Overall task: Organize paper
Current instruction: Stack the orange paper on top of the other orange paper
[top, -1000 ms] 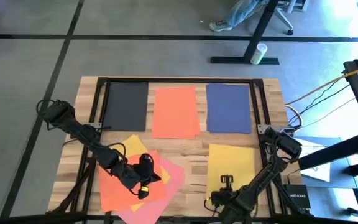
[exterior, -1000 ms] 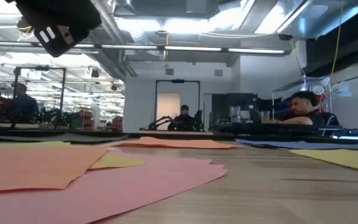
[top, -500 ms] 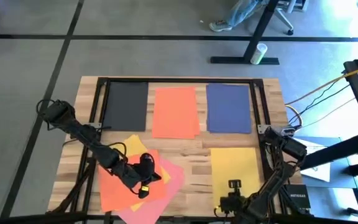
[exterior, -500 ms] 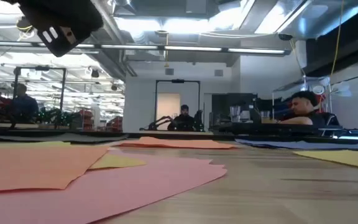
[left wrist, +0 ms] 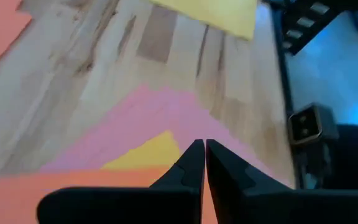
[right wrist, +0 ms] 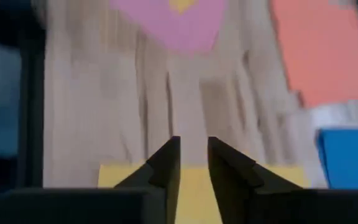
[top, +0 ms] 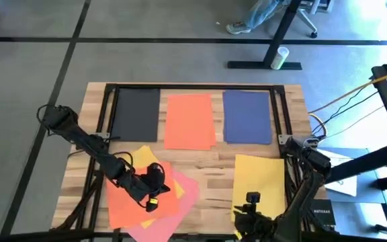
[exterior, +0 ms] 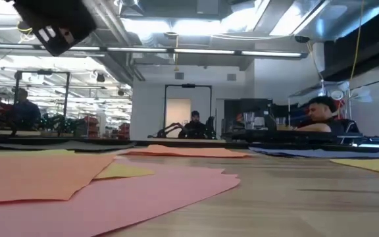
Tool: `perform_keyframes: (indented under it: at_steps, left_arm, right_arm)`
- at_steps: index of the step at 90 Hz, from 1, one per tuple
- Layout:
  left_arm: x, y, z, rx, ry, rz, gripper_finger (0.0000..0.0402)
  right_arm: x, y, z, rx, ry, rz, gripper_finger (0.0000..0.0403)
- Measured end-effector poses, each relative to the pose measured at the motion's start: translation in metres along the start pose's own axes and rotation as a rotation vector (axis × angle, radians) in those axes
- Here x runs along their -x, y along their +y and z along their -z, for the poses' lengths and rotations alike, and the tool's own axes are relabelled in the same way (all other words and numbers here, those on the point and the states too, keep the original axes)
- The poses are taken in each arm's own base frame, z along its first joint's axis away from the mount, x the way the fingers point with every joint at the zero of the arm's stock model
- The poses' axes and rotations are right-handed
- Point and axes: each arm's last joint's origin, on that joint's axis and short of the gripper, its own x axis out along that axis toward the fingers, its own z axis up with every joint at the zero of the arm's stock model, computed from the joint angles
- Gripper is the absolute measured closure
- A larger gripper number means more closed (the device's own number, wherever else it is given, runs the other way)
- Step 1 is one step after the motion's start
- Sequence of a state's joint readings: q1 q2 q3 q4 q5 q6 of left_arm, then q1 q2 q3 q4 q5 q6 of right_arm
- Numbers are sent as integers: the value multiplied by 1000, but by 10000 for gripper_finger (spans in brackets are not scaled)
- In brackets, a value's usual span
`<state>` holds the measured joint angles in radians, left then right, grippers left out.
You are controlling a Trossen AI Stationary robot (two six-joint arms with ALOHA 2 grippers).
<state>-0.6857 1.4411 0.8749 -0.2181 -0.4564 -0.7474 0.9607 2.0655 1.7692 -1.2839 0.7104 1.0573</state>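
Three paper sheets lie flat along the far side: black, orange-red and navy. A loose pile at the near left holds an orange sheet, a pink one and a yellow one, all overlapping. My left gripper hangs shut above this pile, raised off the table. A separate yellow sheet lies flat at the near right. My right gripper is down on it near its near-left corner. My right gripper has its two fingertips on the yellow sheet just inside its left edge, near the near corner, with a narrow gap between them. Whether they pinch the paper or only press on it, I cannot tell. The sheet lies flat on the table.
A dark frame runs along the table's far and side edges. Bare wood shows between the pile and the yellow sheet. Cables and a box lie off the table's right side. People sit in the room beyond.
My right gripper has moved toward the table's right and near edges. The yellow sheet slid with it, flat on the table, and its left edge now lies farther right. My left gripper has risen a little above the pile.
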Motion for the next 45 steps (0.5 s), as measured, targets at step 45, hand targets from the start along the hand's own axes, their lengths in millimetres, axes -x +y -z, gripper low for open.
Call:
perform_keyframes:
  at_steps: [45]
  left_arm:
    - [35, -13, 56, 176, 291, -73, 402]
  right_arm:
    - [-132, -31, -98, -96, -90, -548, 249]
